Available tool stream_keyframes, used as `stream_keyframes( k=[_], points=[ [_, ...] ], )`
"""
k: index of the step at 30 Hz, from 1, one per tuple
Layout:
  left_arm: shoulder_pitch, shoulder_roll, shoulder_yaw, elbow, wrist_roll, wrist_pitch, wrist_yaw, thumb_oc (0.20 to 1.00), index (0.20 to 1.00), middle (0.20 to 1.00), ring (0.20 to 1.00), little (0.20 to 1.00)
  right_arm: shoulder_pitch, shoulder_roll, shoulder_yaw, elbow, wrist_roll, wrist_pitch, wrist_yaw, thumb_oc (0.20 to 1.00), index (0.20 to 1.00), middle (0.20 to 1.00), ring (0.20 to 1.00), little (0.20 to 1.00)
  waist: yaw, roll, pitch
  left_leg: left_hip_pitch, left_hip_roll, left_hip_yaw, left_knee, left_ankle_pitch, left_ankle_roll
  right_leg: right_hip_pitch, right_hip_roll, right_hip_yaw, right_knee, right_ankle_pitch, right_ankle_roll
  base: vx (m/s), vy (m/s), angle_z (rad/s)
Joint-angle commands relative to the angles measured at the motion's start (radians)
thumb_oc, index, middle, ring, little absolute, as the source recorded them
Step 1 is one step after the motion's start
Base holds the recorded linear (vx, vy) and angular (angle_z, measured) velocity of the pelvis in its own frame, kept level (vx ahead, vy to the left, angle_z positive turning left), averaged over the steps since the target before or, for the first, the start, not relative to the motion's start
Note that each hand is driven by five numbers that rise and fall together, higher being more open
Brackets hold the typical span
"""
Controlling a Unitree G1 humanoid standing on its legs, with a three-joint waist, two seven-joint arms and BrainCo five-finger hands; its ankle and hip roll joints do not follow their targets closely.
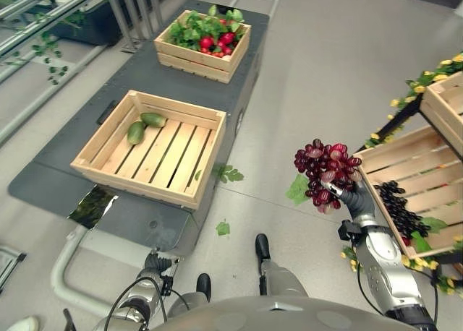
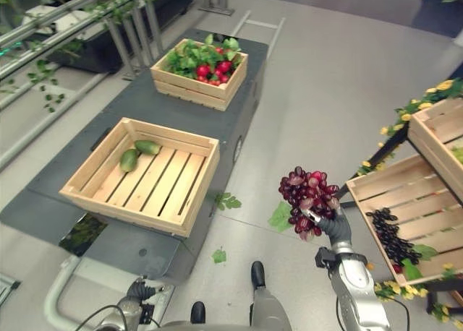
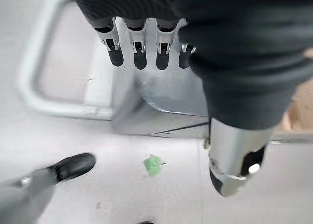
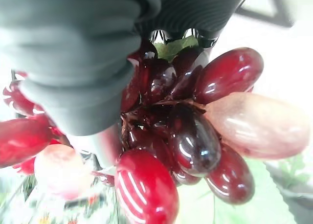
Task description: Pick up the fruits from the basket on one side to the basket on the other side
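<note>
- The robot's right hand (image 1: 349,195), at about four o'clock in the head views, has its fingers wrapped round a bunch of dark red grapes (image 1: 325,173), lifted above the pale grey floor (image 1: 318,78)
- In the right wrist view the glossy red grapes (image 4: 195,131) press close against the hand's dark ribbed cover (image 4: 83,62)
- At three o'clock a slatted wooden crate on a tilted rack (image 1: 416,165) contains a bunch of black grapes (image 1: 398,208), just beside the raised hand
- At nine o'clock a shallow slatted wooden crate (image 1: 155,147) sits on a dark grey platform (image 1: 43,179) and contains two green oval fruits (image 1: 143,125), possibly mangoes
- At twelve o'clock a second wooden crate (image 1: 205,43) is piled with red fruits and green leaves
- The left hand (image 3: 146,48) hangs with straight, relaxed fingers and nothing in them, above the floor
</note>
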Motion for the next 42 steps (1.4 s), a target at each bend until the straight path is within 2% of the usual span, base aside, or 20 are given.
stream_keyframes(
  k=[1,6,8,10,13,17,19,23,24,27,28,29,33,35,36,37,38,39,40,42],
  points=[
    [-0.039,0.029,0.055,0.034,0.032,-0.016,0.027,1.000,1.000,1.000,1.000,1.000,-0.138,-0.030,-0.018,-0.117,0.039,-0.092,-0.006,0.200,0.200,0.200,0.200,0.200,0.035,0.067,0.059,-0.071,0.076,0.013,0.001,-0.052,-0.012,0.064,-0.041,-0.164,0.014,0.016,0.032,-0.09,0.022,-1.25],
    [-0.019,0.022,0.050,0.058,0.064,-0.004,0.023,1.000,1.000,1.000,1.000,1.000,-0.114,-0.028,-0.030,-0.134,0.046,-0.093,0.002,0.200,0.200,0.200,0.200,0.200,0.047,0.068,0.048,-0.075,0.113,0.071,-0.006,-0.040,-0.018,0.112,-0.058,-0.177,0.059,0.004,0.025,-0.06,0.002,-1.10],
    [0.007,0.002,0.046,0.077,0.087,0.004,0.008,1.000,1.000,1.000,1.000,1.000,-0.096,-0.026,-0.049,-0.142,0.037,-0.096,-0.005,0.200,0.200,0.200,0.200,0.200,0.070,0.086,0.042,-0.070,0.151,0.117,-0.005,-0.039,-0.031,0.171,-0.112,-0.242,0.078,-0.001,0.032,-0.11,-0.030,-0.46],
    [0.011,-0.003,0.046,0.087,0.087,0.006,0.005,1.000,1.000,1.000,1.000,1.000,-0.096,-0.024,-0.051,-0.142,0.035,-0.097,-0.007,0.200,0.200,0.200,0.200,0.200,0.075,0.086,0.034,-0.073,0.155,0.132,-0.005,-0.034,-0.035,0.179,-0.127,-0.257,0.075,0.011,0.035,-0.07,-0.001,-0.53],
    [0.021,-0.013,0.050,0.107,0.101,0.020,-0.003,1.000,1.000,1.000,1.000,1.000,-0.093,-0.014,-0.050,-0.141,0.025,-0.088,-0.019,0.200,0.200,0.200,0.200,0.200,0.084,0.070,0.011,-0.061,0.164,0.217,0.010,-0.038,-0.039,0.215,-0.168,-0.342,0.082,0.046,0.058,-0.04,-0.008,-0.97],
    [0.033,-0.008,0.061,0.112,0.118,0.029,-0.007,1.000,1.000,1.000,1.000,1.000,-0.086,-0.016,-0.050,-0.156,0.018,-0.083,-0.017,0.200,0.200,0.200,0.200,0.200,0.090,0.060,0.010,-0.030,0.171,0.289,0.026,-0.053,-0.043,0.228,-0.162,-0.411,0.082,0.025,0.064,-0.03,-0.030,-0.88],
    [0.041,-0.002,0.074,0.103,0.118,0.028,-0.003,1.000,1.000,1.000,1.000,1.000,-0.092,-0.017,-0.037,-0.163,0.008,-0.085,-0.017,0.200,0.200,0.200,0.200,0.200,0.091,0.068,0.012,0.012,0.189,0.335,0.017,-0.070,-0.057,0.211,-0.179,-0.490,0.063,0.039,0.069,0.06,-0.111,-0.97],
    [0.029,-0.002,0.071,0.069,0.118,0.022,0.005,1.000,1.000,1.000,1.000,1.000,-0.080,-0.027,-0.042,-0.182,0.006,-0.084,-0.016,0.200,0.200,0.200,0.200,0.200,0.078,0.082,0.013,0.041,0.217,0.354,0.027,-0.072,-0.078,0.222,-0.137,-0.453,0.037,0.011,0.049,0.04,-0.202,-0.86],
    [0.024,-0.011,0.060,0.047,0.109,0.016,0.008,1.000,1.000,1.000,1.000,1.000,-0.083,-0.039,-0.044,-0.182,0.002,-0.085,-0.018,0.200,0.200,0.200,0.200,0.200,0.058,0.095,0.013,0.042,0.233,0.381,0.035,-0.042,-0.083,0.215,-0.117,-0.445,0.027,0.009,0.026,-0.05,-0.173,-0.32],
    [0.027,-0.022,0.052,0.026,0.098,0.010,0.008,1.000,1.000,1.000,1.000,1.000,-0.076,-0.047,-0.042,-0.189,0.008,-0.082,-0.012,0.200,0.200,0.200,0.200,0.200,0.044,0.113,0.010,0.060,0.263,0.397,0.042,-0.036,-0.099,0.221,-0.077,-0.416,0.014,-0.014,0.009,0.02,-0.175,-0.25],
    [0.027,-0.033,0.043,0.011,0.086,0.005,0.009,1.000,1.000,1.000,1.000,1.000,-0.074,-0.058,-0.038,-0.190,0.008,-0.082,-0.008,0.200,0.200,0.200,0.200,0.200,0.032,0.127,0.011,0.068,0.284,0.397,0.057,-0.033,-0.111,0.229,-0.039,-0.387,0.005,-0.038,-0.007,0.03,-0.113,-0.34],
    [0.028,-0.034,0.043,0.011,0.086,0.005,0.009,1.000,1.000,1.000,1.000,1.000,-0.074,-0.059,-0.038,-0.190,0.008,-0.081,-0.008,0.200,0.200,0.200,0.200,0.200,0.034,0.128,0.012,0.069,0.286,0.397,0.059,-0.033,-0.112,0.230,-0.038,-0.387,0.005,-0.038,-0.008,0.03,-0.168,-0.37],
    [0.027,-0.073,0.023,-0.013,0.048,-0.005,0.029,1.000,1.000,1.000,1.000,1.000,-0.071,-0.082,-0.034,-0.184,0.022,-0.090,-0.003,0.200,0.200,0.200,0.200,0.200,0.024,0.132,0.033,0.031,0.307,0.271,0.208,-0.073,-0.128,0.241,0.031,-0.322,-0.002,-0.086,-0.053,0.05,-0.210,-0.47],
    [0.032,-0.079,0.023,-0.015,0.038,-0.005,0.034,1.000,1.000,1.000,1.000,1.000,-0.069,-0.085,-0.034,-0.185,0.023,-0.092,-0.003,0.200,0.200,0.200,0.200,0.200,0.027,0.131,0.038,0.008,0.317,0.235,0.263,-0.061,-0.132,0.249,0.044,-0.312,-0.005,-0.092,-0.063,0.05,-0.133,-0.47],
    [0.042,-0.085,0.032,-0.021,0.015,-0.008,0.055,1.000,1.000,1.000,1.000,1.000,-0.063,-0.089,-0.027,-0.187,0.027,-0.096,-0.003,0.200,0.200,0.200,0.200,0.200,0.046,0.125,0.055,-0.038,0.317,0.135,0.361,0.004,-0.135,0.266,0.067,-0.278,-0.011,-0.103,-0.085,0.02,-0.113,-0.38],
    [0.041,-0.085,0.032,-0.021,0.015,-0.008,0.055,1.000,1.000,1.000,1.000,1.000,-0.064,-0.088,-0.027,-0.188,0.027,-0.096,-0.003,0.200,0.200,0.200,0.200,0.200,0.043,0.123,0.053,-0.043,0.314,0.133,0.358,0.010,-0.134,0.261,0.064,-0.280,-0.011,-0.101,-0.085,0.04,-0.148,-0.52],
    [0.046,-0.087,0.038,-0.024,0.001,-0.010,0.063,1.000,1.000,1.000,1.000,1.000,-0.058,-0.094,-0.027,-0.190,0.027,-0.098,-0.002,0.200,0.200,0.200,0.200,0.200,0.057,0.120,0.064,-0.071,0.299,0.083,0.404,0.029,-0.133,0.271,0.072,-0.264,-0.014,-0.105,-0.093,-0.04,-0.135,-0.50],
    [0.053,-0.086,0.056,-0.014,-0.020,-0.008,0.083,1.000,1.000,1.000,1.000,1.000,-0.059,-0.099,-0.027,-0.191,0.025,-0.099,-0.004,0.200,0.200,0.200,0.200,0.200,0.083,0.102,0.086,-0.135,0.216,-0.028,0.466,0.016,-0.119,0.272,0.073,-0.233,-0.015,-0.107,-0.103,-0.04,-0.131,-0.73],
    [0.052,-0.086,0.056,-0.014,-0.021,-0.008,0.083,1.000,1.000,1.000,1.000,1.000,-0.060,-0.099,-0.027,-0.191,0.025,-0.099,-0.004,0.200,0.200,0.200,0.200,0.200,0.079,0.099,0.083,-0.139,0.211,-0.029,0.462,0.022,-0.118,0.267,0.069,-0.235,-0.016,-0.105,-0.102,-0.04,-0.113,-1.02],
    [0.066,-0.083,0.081,0.007,-0.046,-0.007,0.092,1.000,1.000,1.000,1.000,1.000,-0.074,-0.104,-0.012,-0.178,0.020,-0.102,-0.004,0.200,0.200,0.200,0.200,0.200,0.102,0.105,0.085,-0.135,0.147,-0.079,0.426,-0.036,-0.086,0.274,0.097,-0.187,-0.021,-0.110,-0.100,0.05,-0.017,-0.64]
  ],
)
